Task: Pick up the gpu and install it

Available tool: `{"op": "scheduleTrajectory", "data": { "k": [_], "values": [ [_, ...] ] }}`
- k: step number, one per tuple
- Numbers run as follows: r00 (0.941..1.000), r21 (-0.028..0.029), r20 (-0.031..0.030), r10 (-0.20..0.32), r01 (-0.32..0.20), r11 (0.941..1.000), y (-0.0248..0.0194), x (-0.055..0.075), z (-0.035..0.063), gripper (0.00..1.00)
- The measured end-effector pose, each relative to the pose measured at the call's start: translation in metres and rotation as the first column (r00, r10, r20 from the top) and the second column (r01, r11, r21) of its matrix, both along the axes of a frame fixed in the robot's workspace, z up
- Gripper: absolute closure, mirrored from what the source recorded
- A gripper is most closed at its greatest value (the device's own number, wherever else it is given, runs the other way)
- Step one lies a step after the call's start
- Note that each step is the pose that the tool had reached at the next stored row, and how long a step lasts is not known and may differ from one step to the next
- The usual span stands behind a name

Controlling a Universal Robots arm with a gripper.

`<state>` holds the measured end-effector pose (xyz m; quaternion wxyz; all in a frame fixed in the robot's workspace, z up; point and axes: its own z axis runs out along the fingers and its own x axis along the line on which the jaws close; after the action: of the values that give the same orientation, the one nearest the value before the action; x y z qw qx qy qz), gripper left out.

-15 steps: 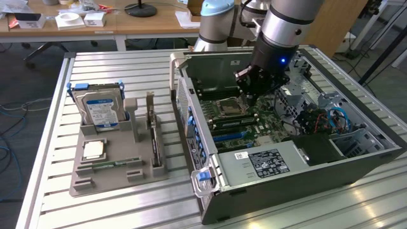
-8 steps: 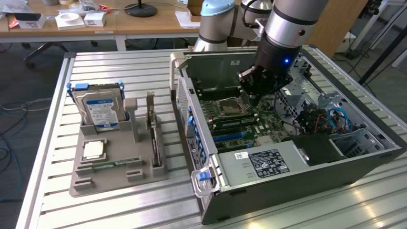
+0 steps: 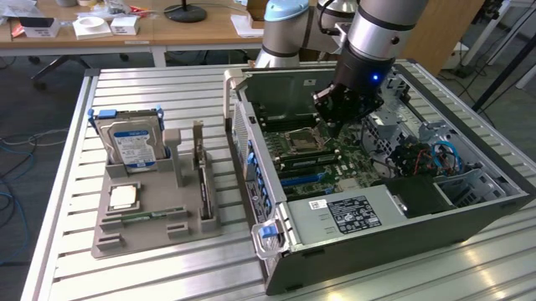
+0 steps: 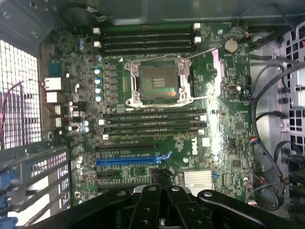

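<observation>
My gripper [image 3: 333, 127] hangs inside the open computer case [image 3: 277, 251], just above the motherboard [image 3: 322, 157]. Its fingers look shut with nothing between them. In the wrist view the gripper [image 4: 159, 175] sits over the board's lower edge, close to the blue expansion slot [image 4: 126, 161] and short of the empty CPU socket [image 4: 158, 82]. Out on the table, a thin dark card that looks like the gpu [image 3: 202, 179] stands on edge in the grey parts holder [image 3: 150, 229], well away from the gripper at the exterior view's left.
The holder also carries an upright hard drive [image 3: 132, 141] and a processor [image 3: 123, 196]. In the case are a power supply [image 3: 352, 213], drive cages and loose cables [image 3: 431, 157]. Desks with small boxes [image 3: 88, 26] stand behind the slatted table [image 3: 150, 88].
</observation>
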<state>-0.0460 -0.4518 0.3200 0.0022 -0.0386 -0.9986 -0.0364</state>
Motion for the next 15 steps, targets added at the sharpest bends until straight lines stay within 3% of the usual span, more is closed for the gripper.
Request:
{"op": "scheduleTrajectory", "data": {
  "k": [1, 4, 7, 15],
  "values": [
    [1.0000, 0.0002, 0.0001, 0.000, 0.000, 1.0000, 0.0024, 0.000, -0.0002, 0.90],
    [1.0000, 0.0001, 0.0000, 0.000, 0.000, 1.0000, 0.0152, 0.001, -0.0020, 0.90],
    [1.0000, 0.0000, 0.0000, 0.000, 0.000, 1.0000, 0.0239, 0.001, -0.0036, 0.90],
    [1.0000, 0.0001, -0.0001, 0.000, 0.000, 1.0000, 0.0406, 0.006, -0.0054, 0.90]
  ]
}}
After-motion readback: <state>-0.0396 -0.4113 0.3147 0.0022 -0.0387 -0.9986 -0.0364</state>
